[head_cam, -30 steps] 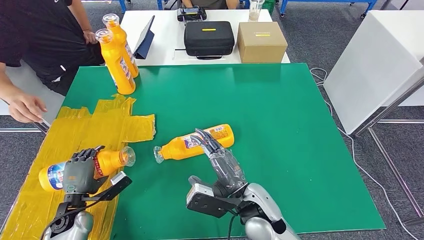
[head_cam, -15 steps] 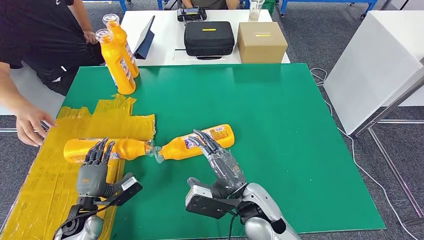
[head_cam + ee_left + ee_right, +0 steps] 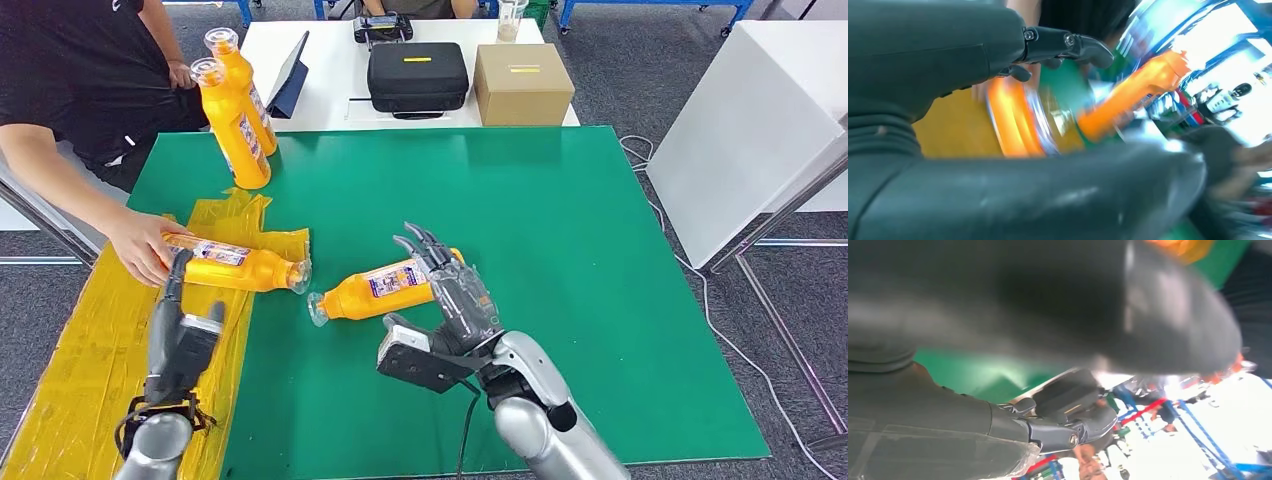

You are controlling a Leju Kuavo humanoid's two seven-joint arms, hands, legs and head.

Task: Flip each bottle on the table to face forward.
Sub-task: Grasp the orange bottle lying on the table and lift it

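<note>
An orange bottle point(image 3: 385, 287) lies on its side in the middle of the green mat point(image 3: 560, 220), cap towards my left. My right hand point(image 3: 452, 292) hovers over its base end with fingers spread, holding nothing. A second orange bottle point(image 3: 238, 267) lies on the yellow tape patch point(image 3: 90, 330); a person's hand point(image 3: 143, 246) grips its base. My left hand point(image 3: 180, 335) sits just short of that bottle, edge-on with fingers straight, holding nothing. In the blurred left wrist view that bottle point(image 3: 1018, 120) lies beyond my fingers point(image 3: 1068, 45). Two more orange bottles point(image 3: 232, 128) stand upright at the mat's far left corner.
Behind the mat a white table point(image 3: 330, 110) carries a black case point(image 3: 418, 76), a cardboard box point(image 3: 522, 84) and a tablet point(image 3: 288, 76). The person point(image 3: 80, 70) sits at the left. A white panel point(image 3: 760, 130) stands to the right.
My left hand let go of the left bottle, which moved up the yellow tape into the person's grip. My right hand shifted forward over the middle bottle.
</note>
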